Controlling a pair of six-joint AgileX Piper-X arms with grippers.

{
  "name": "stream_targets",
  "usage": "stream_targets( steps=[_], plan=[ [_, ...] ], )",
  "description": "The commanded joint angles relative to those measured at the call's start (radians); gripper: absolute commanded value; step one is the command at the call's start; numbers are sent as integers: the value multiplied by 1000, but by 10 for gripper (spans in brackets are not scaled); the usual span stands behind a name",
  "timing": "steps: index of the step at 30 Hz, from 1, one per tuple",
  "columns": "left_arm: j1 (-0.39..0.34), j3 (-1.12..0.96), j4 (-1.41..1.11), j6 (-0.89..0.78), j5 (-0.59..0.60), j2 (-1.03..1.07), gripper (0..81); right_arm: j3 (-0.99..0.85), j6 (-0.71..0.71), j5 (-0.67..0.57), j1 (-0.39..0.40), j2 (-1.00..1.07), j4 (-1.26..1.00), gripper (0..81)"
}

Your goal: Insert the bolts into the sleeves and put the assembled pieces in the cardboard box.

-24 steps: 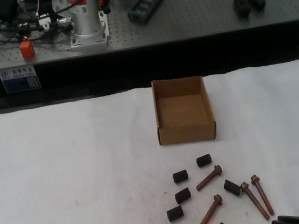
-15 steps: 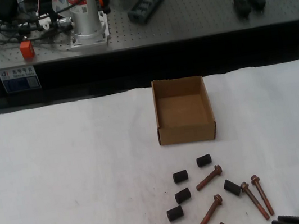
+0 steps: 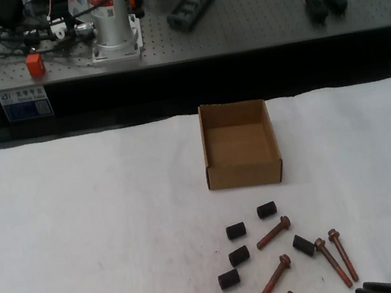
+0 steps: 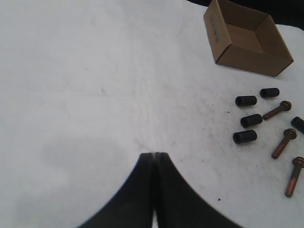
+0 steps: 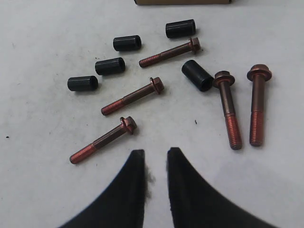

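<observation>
An open-topped cardboard box (image 3: 244,174) stands on the white cloth, also seen in the left wrist view (image 4: 217,31). In front of it lie several black sleeves (image 3: 236,231) (image 5: 127,43) (image 4: 246,100) and several copper-coloured bolts (image 3: 273,232) (image 5: 133,96) (image 4: 283,142), all loose and separate. One sleeve (image 5: 197,75) rests against a bolt head. My right gripper (image 5: 156,153) hovers just short of the bolts, open by a narrow gap with nothing between its fingers. My left gripper (image 4: 155,155) is shut and empty over bare cloth, left of the parts.
A dark perforated breadboard (image 3: 257,18) runs along the back, carrying a metal post (image 3: 113,26), cables, an orange block (image 3: 34,64) and black parts (image 3: 190,4). White cloth (image 3: 81,224) spreads wide to the left of the box.
</observation>
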Motion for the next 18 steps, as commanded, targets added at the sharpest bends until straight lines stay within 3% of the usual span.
stream_targets(
  steps=[1, 4, 9, 11, 14, 18],
  plan=[
    [3, -5, -20, -6, -8, -8, 7, -11, 5, -1, -2, -7, -13, 135],
    [3, -5, -20, -6, -8, -8, 7, -11, 57, -1, -2, -7, -59, 135],
    [3, -5, -20, -6, -8, -8, 7, -11, 338, -7, -2, -7, -256, 136],
    [3, -5, -19, -6, 4, -8, 7, -33, 312, -12, -2, 6, -231, 136],
    [3, -5, -19, -6, 30, -8, 7, -170, 153, 5, -2, 85, -69, 141],
    [3, -5, -19, -6, 60, -8, 13, -392, 30, 135, -2, 313, 193, 243]
  ],
)
